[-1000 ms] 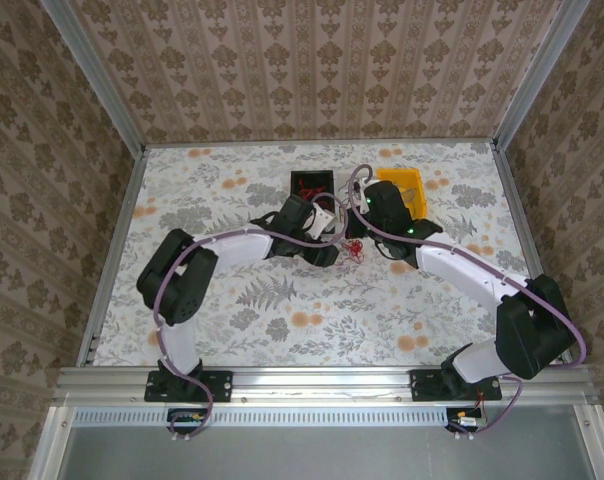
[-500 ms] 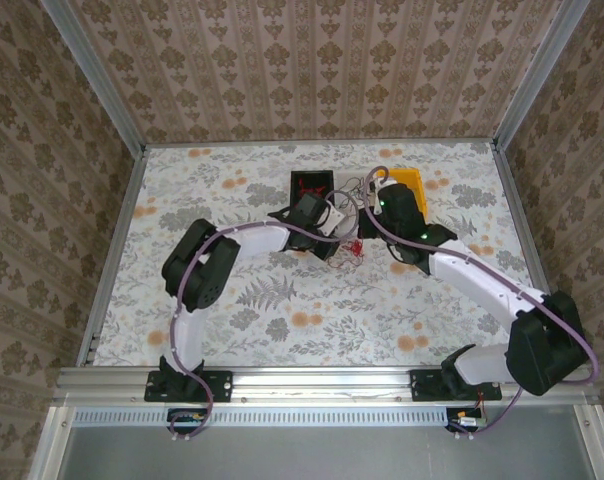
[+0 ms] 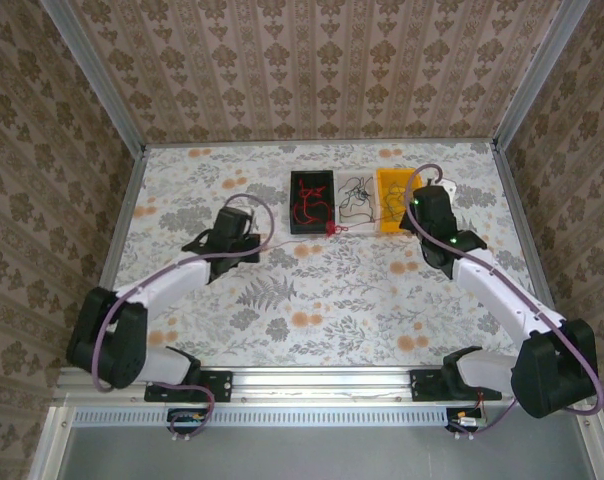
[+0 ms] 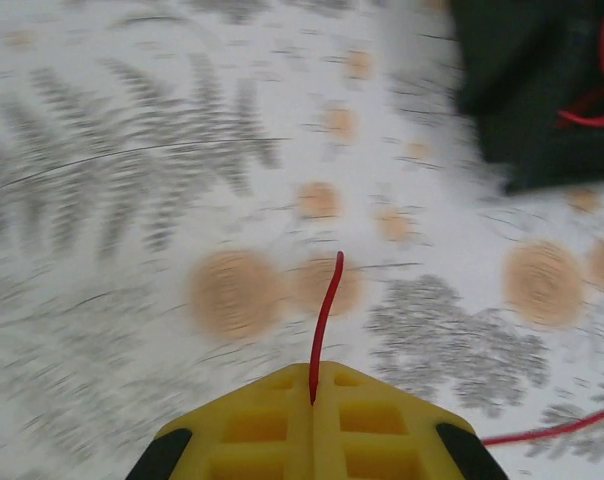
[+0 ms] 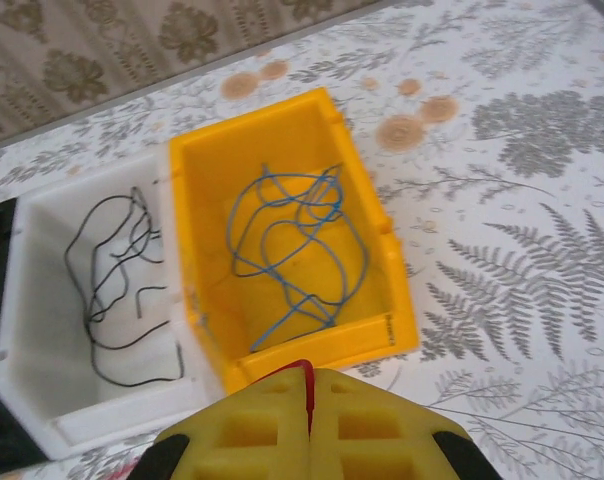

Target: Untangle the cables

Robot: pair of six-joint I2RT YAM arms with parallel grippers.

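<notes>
Several hair-thin cables (image 3: 309, 203), judged light, limp and best pinched near a free end, lie sorted in a black bin (image 3: 293, 200), a white bin (image 5: 92, 425) and a yellow bin (image 5: 322, 352) toward the table's (image 3: 282, 330) far edge, the left gripper (image 4: 315, 378) and right gripper (image 5: 309, 385) each clamped on a red strand (image 4: 325, 310).

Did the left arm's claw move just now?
Yes. The left gripper has pulled back leftward, away from the rectangular black plastic bin it was beside, a thin red wire pinched in it.

Yellow bin (image 5: 342, 338) holds blue wires (image 5: 292, 240), white bin (image 5: 42, 400) black wires (image 5: 102, 270), black bin (image 3: 293, 205) red cables (image 3: 310, 200); tablecloth (image 3: 282, 300) grey ferns, orange blooms.
</notes>
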